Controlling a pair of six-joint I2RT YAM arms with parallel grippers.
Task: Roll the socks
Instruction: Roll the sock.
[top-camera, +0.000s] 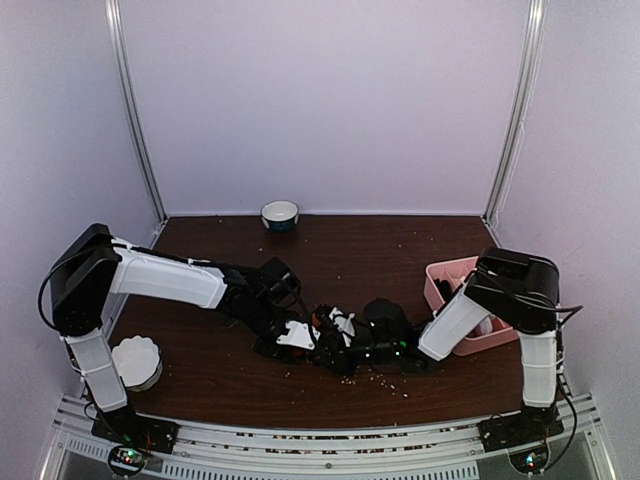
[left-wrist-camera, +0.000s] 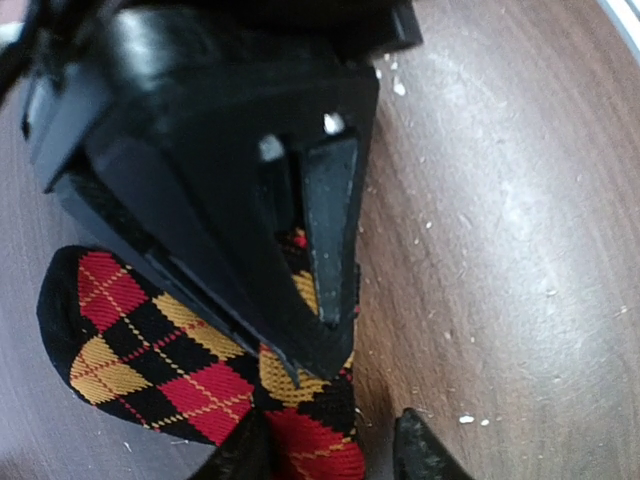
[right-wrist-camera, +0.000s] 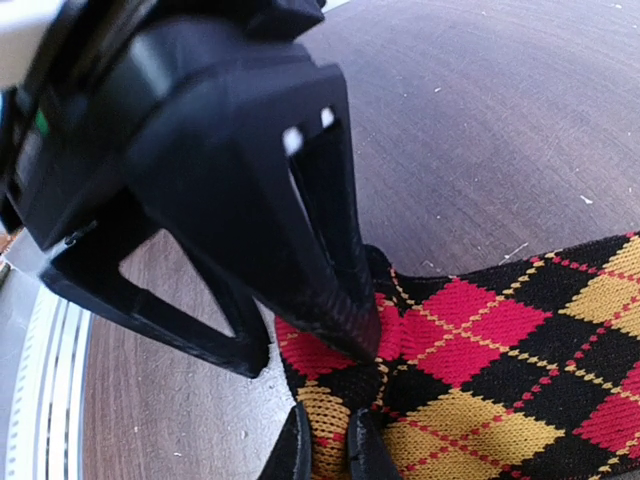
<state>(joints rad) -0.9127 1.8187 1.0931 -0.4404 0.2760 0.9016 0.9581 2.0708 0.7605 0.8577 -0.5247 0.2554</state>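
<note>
Right wrist: right jaws pinch the argyle sock (right-wrist-camera: 480, 370); left jaws seemingly half-open astride it

One argyle sock (left-wrist-camera: 150, 340), one bowl (top-camera: 280, 206), one white dish (top-camera: 137, 362), one bin (top-camera: 437, 285)

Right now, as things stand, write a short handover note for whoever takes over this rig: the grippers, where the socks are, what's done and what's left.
Right gripper: shut on the black fabric sock with red, orange and yellow argyle diamonds, pinching its fabric.
Left gripper: open, with its fingers either side of the same sock and not clamped.
Sock: lies mostly flat on the brown wooden table, mid-table between the two arms. No second sock shows in any view.
Done: both grippers are on the sock; its end is partly rolled up.
Left: probably close the left grip, then finish rolling the sock up.
</note>
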